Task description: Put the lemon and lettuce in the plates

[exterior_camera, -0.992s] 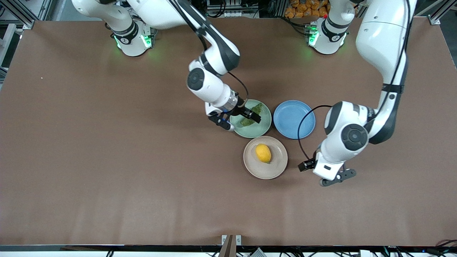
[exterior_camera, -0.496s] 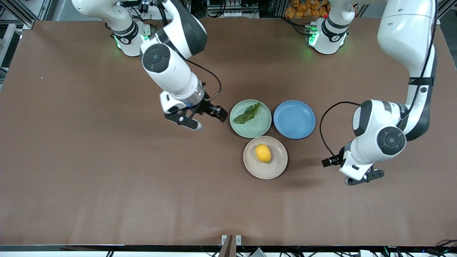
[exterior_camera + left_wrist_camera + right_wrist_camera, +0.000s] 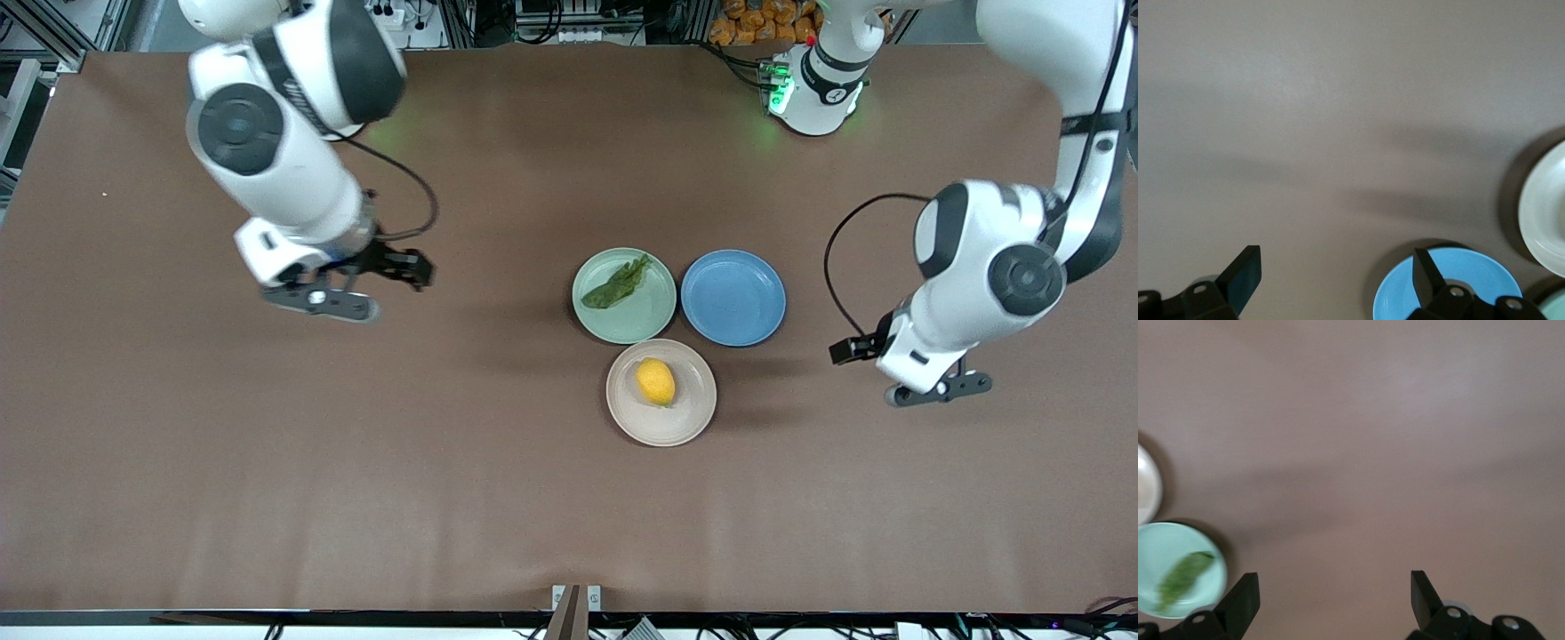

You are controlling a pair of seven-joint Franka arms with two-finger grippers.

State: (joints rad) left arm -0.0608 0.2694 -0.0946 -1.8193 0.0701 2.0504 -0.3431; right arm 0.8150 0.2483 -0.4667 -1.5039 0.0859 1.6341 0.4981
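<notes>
The yellow lemon (image 3: 655, 381) lies in the beige plate (image 3: 689, 413), the plate nearest the front camera. Dark green lettuce (image 3: 615, 284) lies in the mint green plate (image 3: 636, 320); the right wrist view shows this lettuce (image 3: 1181, 577) too. My right gripper (image 3: 324, 304) hangs open and empty over bare table, well off toward the right arm's end from the plates. In its own view, nothing sits between the right gripper's (image 3: 1333, 597) fingers. My left gripper (image 3: 938, 389) is also open and empty, over bare table toward the left arm's end. The left gripper's view shows tabletop and parts of all three plates.
An empty blue plate (image 3: 733, 297) sits beside the mint one, toward the left arm's end; the left wrist view catches that blue plate (image 3: 1471, 287). Brown table (image 3: 267, 489) spreads around the three plates.
My right gripper has pulled away from the mint plate toward its own end, leaving the lettuce in the plate. The left arm has swung away from the plates toward its own end.
</notes>
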